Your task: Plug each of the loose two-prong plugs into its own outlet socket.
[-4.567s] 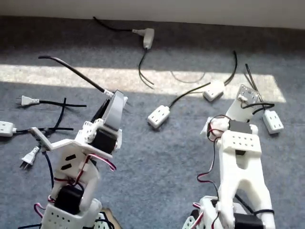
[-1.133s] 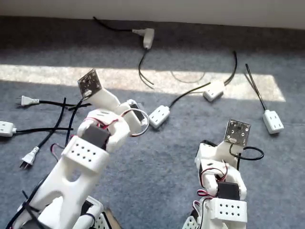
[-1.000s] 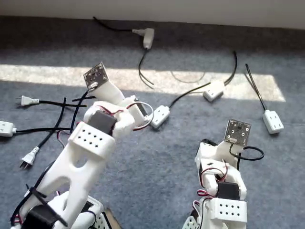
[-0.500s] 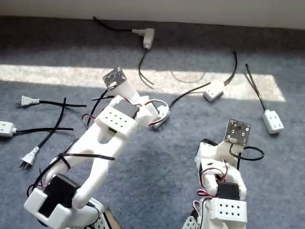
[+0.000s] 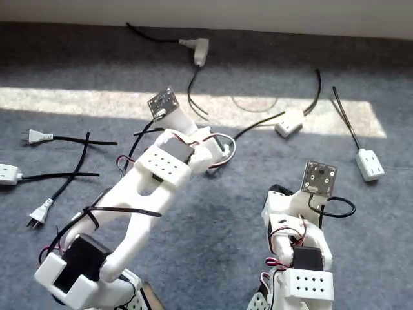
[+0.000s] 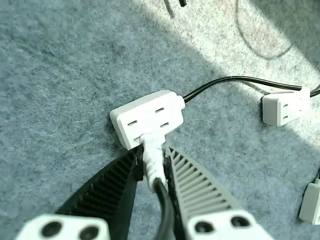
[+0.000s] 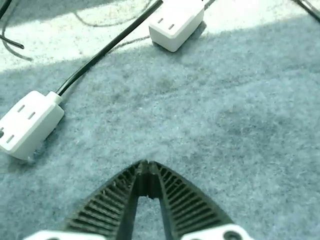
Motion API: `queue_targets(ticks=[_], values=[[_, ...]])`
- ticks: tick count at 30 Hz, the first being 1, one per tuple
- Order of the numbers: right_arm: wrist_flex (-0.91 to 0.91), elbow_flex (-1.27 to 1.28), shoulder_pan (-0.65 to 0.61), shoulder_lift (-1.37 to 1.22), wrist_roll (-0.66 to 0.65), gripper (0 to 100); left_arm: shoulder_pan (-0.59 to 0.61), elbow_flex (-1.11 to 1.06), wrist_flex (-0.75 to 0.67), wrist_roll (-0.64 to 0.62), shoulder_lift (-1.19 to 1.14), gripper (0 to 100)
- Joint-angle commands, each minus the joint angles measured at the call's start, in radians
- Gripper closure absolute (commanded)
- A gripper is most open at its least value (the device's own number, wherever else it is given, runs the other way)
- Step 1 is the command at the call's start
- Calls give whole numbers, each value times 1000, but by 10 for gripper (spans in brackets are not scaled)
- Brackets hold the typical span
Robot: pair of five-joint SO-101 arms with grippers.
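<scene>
Carpet (image 5: 219, 219): grey, sunlit band | wall (image 5: 290, 10): pale | plug (image 6: 152, 164): in left pincer (image 6: 152, 151)

left hand (image 6: 152, 151): white two-prong plug (image 6: 151, 161) in grip, butted on white two-slot outlet block (image 6: 147, 116); no way ahead
right hand (image 7: 146, 167): bare grey carpet (image 7: 210, 115) ahead, open lane
beyond lane: second white outlet block (image 7: 176, 21), black cord (image 7: 100, 54) across
far left: crossed loose black cables (image 5: 76, 172)

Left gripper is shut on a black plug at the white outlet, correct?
No: the plug is white; only its cord is black, per the left wrist view. The left gripper is shut on it at the white outlet.
</scene>
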State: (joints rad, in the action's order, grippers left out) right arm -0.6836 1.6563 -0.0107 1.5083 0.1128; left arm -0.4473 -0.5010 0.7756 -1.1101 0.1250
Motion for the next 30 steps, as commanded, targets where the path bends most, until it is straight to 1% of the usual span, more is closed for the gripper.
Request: queue_targets(ticks=[1,10,15,20,30], values=[[25,25,-10,10,5,992,-7,8,-18,-2,-7,994],[25,25,-10,10,5,992,-8,50,-18,-9,-117,994],[25,25,-10,10,5,992,16,50,-15,-49,-117,994],[25,25,-12,10,5,992,56,50,-15,-51,-117,994],[27,25,-12,10,5,992,48,8,-14,-46,-58,994]])
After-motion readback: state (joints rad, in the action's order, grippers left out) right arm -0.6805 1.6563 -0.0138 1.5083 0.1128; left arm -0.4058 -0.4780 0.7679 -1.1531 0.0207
